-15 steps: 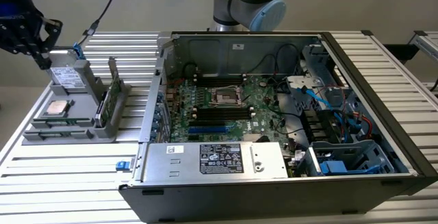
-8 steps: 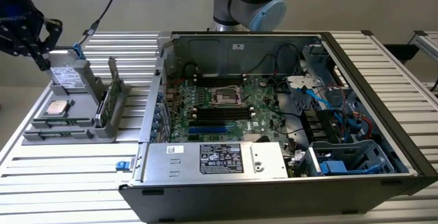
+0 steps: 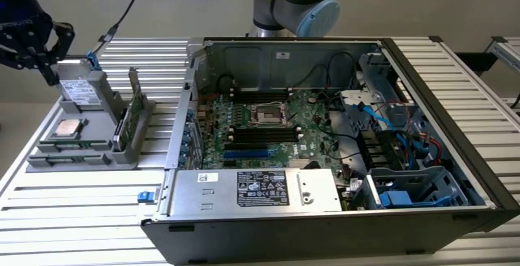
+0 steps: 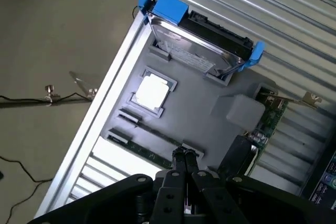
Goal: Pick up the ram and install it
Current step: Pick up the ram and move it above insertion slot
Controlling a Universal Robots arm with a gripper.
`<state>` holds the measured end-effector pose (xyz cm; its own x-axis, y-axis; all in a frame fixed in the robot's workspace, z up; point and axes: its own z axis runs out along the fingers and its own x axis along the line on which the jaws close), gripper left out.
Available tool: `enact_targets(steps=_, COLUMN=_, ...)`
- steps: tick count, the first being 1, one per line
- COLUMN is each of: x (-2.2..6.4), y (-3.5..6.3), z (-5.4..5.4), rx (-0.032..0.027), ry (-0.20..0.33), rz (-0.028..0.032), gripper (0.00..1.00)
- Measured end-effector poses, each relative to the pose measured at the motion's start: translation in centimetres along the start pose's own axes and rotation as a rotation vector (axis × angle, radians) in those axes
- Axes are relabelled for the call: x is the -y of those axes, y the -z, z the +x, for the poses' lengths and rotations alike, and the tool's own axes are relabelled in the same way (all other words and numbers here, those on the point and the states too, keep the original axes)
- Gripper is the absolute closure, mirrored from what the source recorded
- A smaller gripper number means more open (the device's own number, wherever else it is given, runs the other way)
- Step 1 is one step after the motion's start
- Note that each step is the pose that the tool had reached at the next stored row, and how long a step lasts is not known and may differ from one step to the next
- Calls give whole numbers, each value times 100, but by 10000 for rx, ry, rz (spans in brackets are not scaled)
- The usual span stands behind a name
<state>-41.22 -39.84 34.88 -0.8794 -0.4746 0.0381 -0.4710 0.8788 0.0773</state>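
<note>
Standing on edge in a slot along one end of the grey holder tray (image 4: 199,109), the ram (image 4: 144,150) is a thin green strip, not yet in the computer. Next to it in the same tray sits the square silver processor chip (image 4: 152,92), and beyond that the hard drive (image 4: 197,45) stands on edge in blue rails. I hold my gripper (image 4: 184,156) above the tray, fingers pressed together and gripping nothing. To the exterior view's right stands the open computer case (image 3: 455,95), its motherboard (image 3: 276,126) exposed.
</note>
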Motion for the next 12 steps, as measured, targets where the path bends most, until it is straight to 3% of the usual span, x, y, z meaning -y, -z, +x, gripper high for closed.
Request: enact_targets(steps=12, x=3, y=-39, z=-1, rx=-168, ry=2171, rz=83, gripper=90)
